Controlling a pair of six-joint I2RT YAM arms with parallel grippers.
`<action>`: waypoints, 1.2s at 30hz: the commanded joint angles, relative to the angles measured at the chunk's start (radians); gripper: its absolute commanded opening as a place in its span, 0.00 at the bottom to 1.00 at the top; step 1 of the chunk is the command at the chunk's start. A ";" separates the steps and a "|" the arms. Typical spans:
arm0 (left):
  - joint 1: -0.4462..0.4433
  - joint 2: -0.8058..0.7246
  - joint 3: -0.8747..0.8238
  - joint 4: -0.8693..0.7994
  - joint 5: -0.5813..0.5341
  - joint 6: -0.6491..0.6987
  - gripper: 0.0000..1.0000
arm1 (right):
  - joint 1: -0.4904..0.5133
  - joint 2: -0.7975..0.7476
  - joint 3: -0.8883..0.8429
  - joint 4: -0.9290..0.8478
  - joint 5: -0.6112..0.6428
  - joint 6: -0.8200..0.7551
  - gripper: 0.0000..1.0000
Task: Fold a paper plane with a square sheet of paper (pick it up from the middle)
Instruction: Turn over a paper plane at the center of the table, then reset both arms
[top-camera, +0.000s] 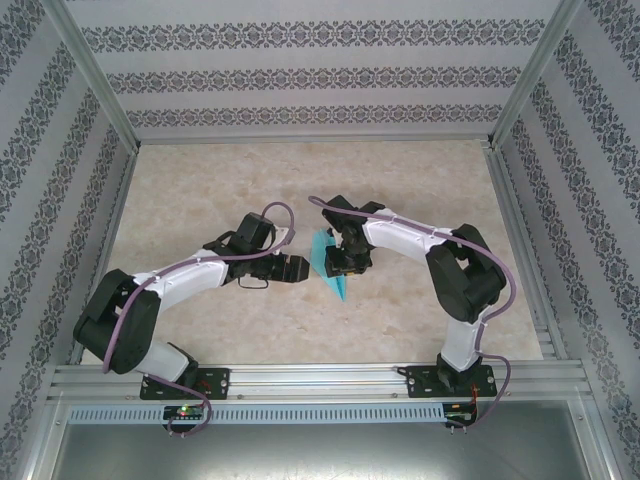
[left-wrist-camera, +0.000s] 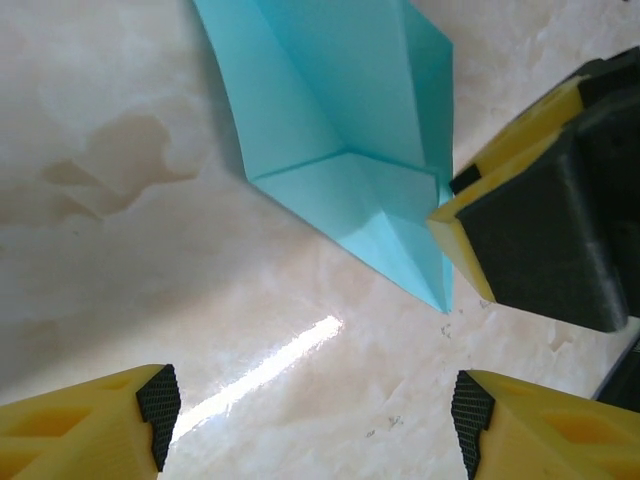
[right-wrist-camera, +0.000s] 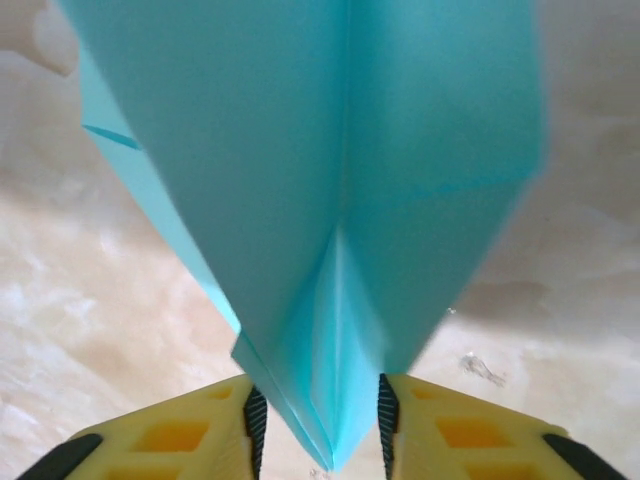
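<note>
Right, the slender light turquoise paper plane (top-camera: 328, 262) is mid-frame in the top view, over the beige marbled tabletop (top-camera: 200, 190). Its centre fold sits between the right gripper (right-wrist-camera: 320, 415)'s parted pads, and I can't tell whether they pinch it. The left gripper (left-wrist-camera: 310, 405) gapes wide and empty just beside it.

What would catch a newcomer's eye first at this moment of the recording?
The turquoise paper plane stands out first, bright against the pale marbled table at its middle, where both arms meet. Its folded keel sits between the parted fingers of the right gripper. The left gripper hovers open just beside the plane, with nothing between its pads.
</note>
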 joint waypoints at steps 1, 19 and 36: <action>0.010 -0.038 0.089 -0.161 -0.127 0.096 0.76 | 0.003 -0.092 0.037 -0.059 0.035 -0.026 0.41; 0.128 -0.076 0.099 -0.037 -0.738 0.242 1.00 | -0.268 -0.489 -0.310 0.403 0.041 -0.240 0.62; 0.497 0.035 -0.139 0.500 -0.658 0.350 1.00 | -0.586 -0.583 -0.675 0.999 0.231 -0.398 0.88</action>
